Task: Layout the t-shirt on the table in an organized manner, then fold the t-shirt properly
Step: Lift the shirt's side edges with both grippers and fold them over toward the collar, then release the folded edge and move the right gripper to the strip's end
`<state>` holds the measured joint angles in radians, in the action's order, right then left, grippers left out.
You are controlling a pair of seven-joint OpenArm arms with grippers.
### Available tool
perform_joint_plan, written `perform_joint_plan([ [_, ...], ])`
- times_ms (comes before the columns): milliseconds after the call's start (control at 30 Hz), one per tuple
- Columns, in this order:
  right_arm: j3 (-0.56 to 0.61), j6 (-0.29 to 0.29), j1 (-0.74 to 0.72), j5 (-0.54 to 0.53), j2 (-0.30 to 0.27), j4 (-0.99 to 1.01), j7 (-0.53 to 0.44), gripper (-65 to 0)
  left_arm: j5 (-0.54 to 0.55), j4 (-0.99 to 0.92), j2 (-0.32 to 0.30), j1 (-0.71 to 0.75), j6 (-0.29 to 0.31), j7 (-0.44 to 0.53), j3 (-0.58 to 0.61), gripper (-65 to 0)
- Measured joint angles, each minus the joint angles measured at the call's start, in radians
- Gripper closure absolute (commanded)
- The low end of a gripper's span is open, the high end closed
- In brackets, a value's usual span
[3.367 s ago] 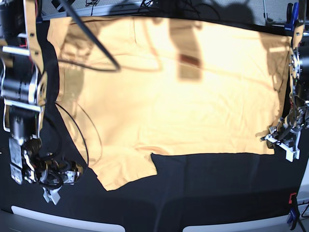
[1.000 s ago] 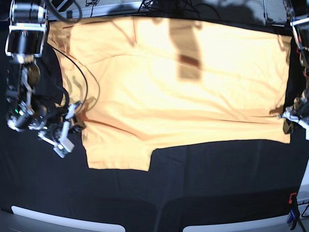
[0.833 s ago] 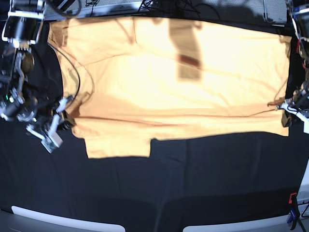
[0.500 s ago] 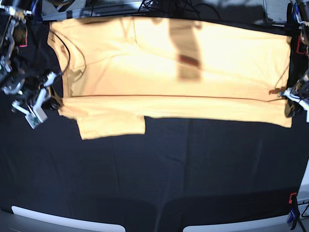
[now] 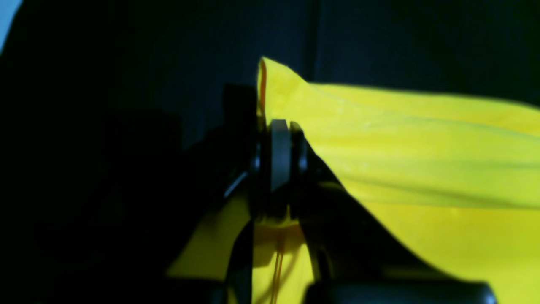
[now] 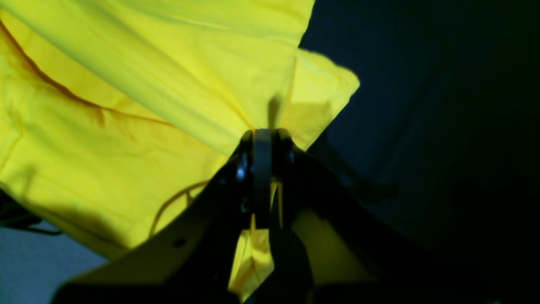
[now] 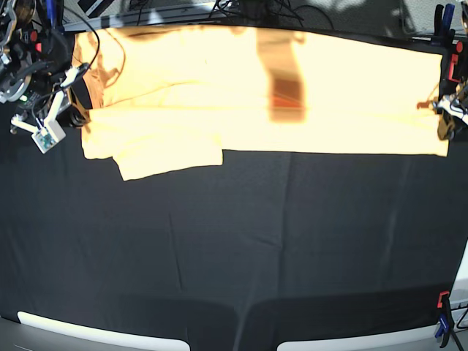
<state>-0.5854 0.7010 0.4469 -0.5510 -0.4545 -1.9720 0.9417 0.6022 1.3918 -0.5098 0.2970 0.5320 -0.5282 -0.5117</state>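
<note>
The t-shirt (image 7: 248,88) lies along the far edge of the counter (image 7: 241,248), folded into a long band that runs nearly from side to side, with one sleeve (image 7: 168,150) sticking out toward the near side at the base view's left end. My left fingers (image 5: 280,139) are pressed together on a corner of the cloth at the right end of that view, the fabric coming out from between them and stretching off to the side. My right fingers (image 6: 262,145) are likewise pinched on the shirt's edge at the other end, beside the sleeve, with a fold of cloth rising past them. The black counter in front of the shirt is wrinkled. A clamp (image 7: 443,316) sits at its near right corner.
</note>
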Motion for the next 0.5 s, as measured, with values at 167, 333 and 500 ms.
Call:
perform_joint_plan([
  [167,0.0,0.0,0.002,-0.001,0.0,0.0,0.014,0.0,-0.014,0.0,0.0,0.023,0.0,-0.003,0.0,0.0],
  [333,0.0,0.0,0.002,-0.001,0.0,0.0,0.029,0.0,-0.041,0.0,0.0,0.024,0.0,-0.004,0.0,0.0],
  [500,0.0,0.0,0.003,0.004,-0.002,0.0,0.063,-22.7,-0.049,0.0,0.0,0.024,-0.008,-0.004,0.0,-24.8],
])
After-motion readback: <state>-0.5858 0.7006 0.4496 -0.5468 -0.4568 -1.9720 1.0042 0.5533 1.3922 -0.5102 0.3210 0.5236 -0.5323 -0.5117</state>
